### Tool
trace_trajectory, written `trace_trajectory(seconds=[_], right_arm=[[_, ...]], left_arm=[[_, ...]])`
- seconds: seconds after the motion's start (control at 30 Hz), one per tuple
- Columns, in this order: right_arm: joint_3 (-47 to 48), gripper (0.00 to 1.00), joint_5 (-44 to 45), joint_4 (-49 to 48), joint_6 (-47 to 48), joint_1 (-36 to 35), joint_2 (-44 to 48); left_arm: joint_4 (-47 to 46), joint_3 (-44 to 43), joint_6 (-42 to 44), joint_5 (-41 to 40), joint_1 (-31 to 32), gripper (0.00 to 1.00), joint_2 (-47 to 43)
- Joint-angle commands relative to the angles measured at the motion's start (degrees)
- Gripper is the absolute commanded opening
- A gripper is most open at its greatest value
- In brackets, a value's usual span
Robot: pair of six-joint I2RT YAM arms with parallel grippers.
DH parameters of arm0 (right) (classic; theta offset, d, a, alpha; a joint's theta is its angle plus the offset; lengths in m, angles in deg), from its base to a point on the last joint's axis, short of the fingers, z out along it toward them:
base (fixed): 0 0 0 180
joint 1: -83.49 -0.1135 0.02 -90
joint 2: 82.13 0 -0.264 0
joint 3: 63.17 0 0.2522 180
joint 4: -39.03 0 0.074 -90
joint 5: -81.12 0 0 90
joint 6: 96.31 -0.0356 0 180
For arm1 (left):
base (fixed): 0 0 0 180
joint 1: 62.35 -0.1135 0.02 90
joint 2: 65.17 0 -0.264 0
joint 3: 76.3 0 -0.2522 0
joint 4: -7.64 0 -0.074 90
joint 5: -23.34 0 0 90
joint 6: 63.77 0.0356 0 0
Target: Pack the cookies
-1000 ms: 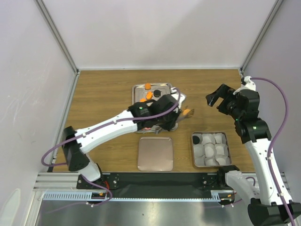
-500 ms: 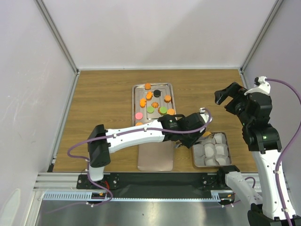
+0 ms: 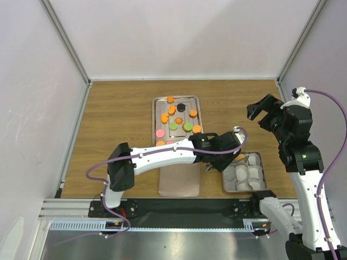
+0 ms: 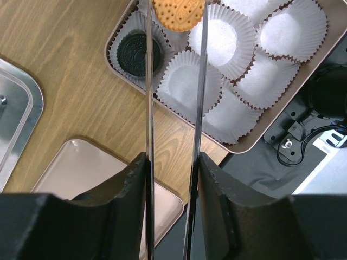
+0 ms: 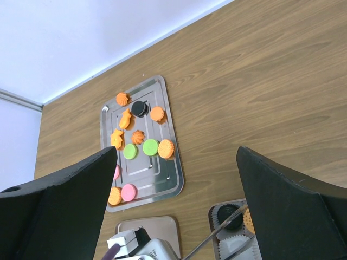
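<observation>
Eight orange cookies, two green, two pink, two black, one steel tray, one box

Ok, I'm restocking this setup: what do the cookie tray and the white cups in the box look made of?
Cookie tray: likely stainless steel, silver, brushed sheen with soft reflections. White cups: apparently thin paper, matte, with pleated fluted walls.

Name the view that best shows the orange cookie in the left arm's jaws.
Left wrist: the orange cookie sits large between the jaws, over the paper cups. Right wrist shows it tiny; top external mostly hides it.
</observation>
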Motion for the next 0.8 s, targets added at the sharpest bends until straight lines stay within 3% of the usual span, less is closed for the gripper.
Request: trace_trajectory(seconds=[0.0,0.53,0.77], right_arm=[[0.3,1.0,-0.4,-0.8,0.4,0.2,0.4],[-0.6,1.0,-1.7,-1.5,0.3,0.1,0.2],[-0.5,1.0,-2.1,-1.6,0.1,0.1,0.1]], left_arm=[[-1.2,-3.5,0.8,-1.1,0.3,0.44,-0.2],[-0.9,-2.7,0.8,-2.9,0.3,0.53,-0.5],[-1.2,-2.4,1.3,-1.5,0.4,0.49,-2.9]])
